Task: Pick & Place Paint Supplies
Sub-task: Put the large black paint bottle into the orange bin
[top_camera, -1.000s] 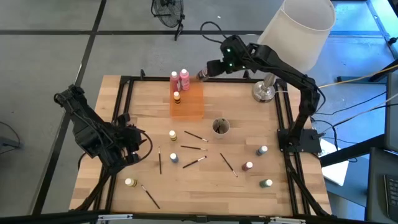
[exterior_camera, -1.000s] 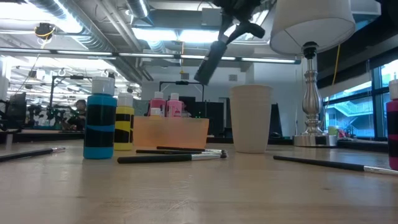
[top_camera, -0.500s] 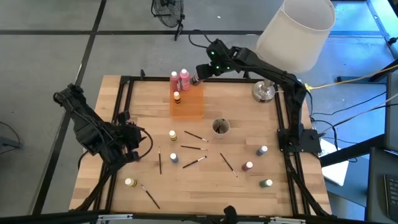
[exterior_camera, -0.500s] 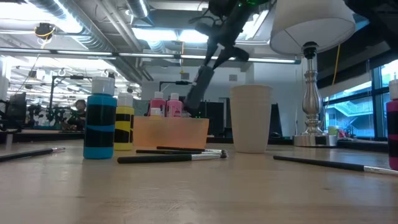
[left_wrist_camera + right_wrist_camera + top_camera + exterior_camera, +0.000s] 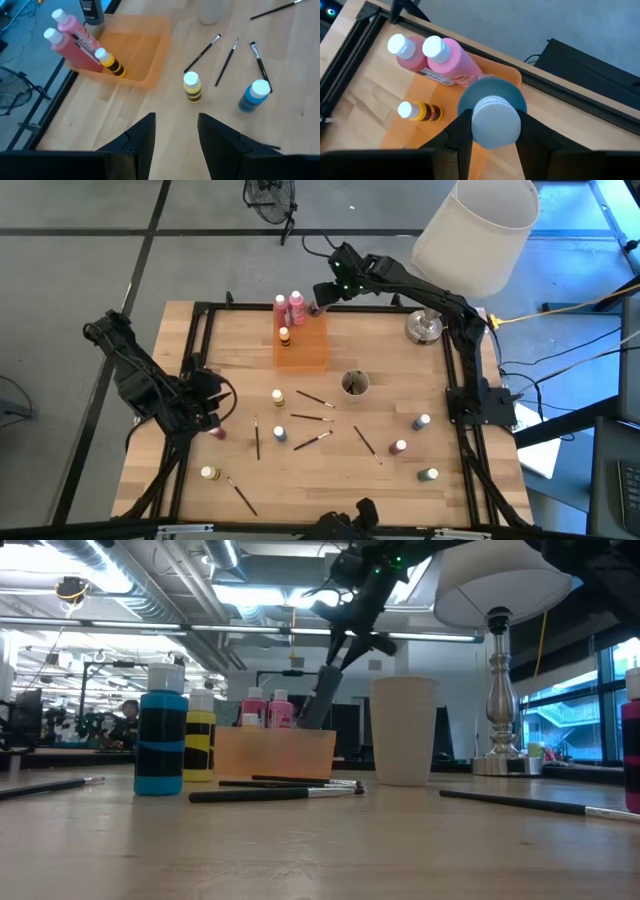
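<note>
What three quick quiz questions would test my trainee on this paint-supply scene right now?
1. True or false: the right hand grips a grey bottle over the orange tray.
2. How many bottles stand in the tray already? A) one B) three C) five
3. Fill in: the left hand is ____, holding nothing.

Key: 1 true. 2 B: two pink bottles and one yellow bottle. 3 open.
</note>
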Robot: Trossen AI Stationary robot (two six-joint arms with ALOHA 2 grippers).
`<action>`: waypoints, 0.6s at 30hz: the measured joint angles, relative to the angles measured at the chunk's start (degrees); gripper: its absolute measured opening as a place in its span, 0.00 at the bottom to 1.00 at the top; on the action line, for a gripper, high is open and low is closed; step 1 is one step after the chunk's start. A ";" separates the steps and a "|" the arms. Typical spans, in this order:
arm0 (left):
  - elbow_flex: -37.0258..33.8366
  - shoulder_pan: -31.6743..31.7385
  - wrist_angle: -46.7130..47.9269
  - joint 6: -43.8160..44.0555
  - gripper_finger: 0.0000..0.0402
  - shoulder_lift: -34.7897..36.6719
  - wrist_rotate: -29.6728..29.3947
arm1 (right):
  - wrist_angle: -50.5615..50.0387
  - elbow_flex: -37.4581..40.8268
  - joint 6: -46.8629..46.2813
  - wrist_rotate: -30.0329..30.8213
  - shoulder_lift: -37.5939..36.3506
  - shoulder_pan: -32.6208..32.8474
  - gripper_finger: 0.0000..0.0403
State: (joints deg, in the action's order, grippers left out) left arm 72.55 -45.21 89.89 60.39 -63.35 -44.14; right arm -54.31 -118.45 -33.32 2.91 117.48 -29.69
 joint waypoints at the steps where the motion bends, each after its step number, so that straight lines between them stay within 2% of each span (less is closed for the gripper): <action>1: 0.00 0.00 0.06 -0.13 0.36 0.00 -0.39 | 0.51 0.00 0.38 -0.07 0.18 0.00 0.30; 5: 0.00 0.62 0.08 -1.47 0.36 0.00 -1.85 | 1.91 0.00 0.81 -1.50 1.10 -0.57 0.30; 18: 0.00 3.10 0.13 -3.64 0.36 0.02 -1.38 | -1.37 0.00 2.31 -1.31 2.51 -1.03 0.30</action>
State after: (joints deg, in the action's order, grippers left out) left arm 72.55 -42.11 90.02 56.75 -63.33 -45.52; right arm -55.68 -118.45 -31.00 1.60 119.98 -30.72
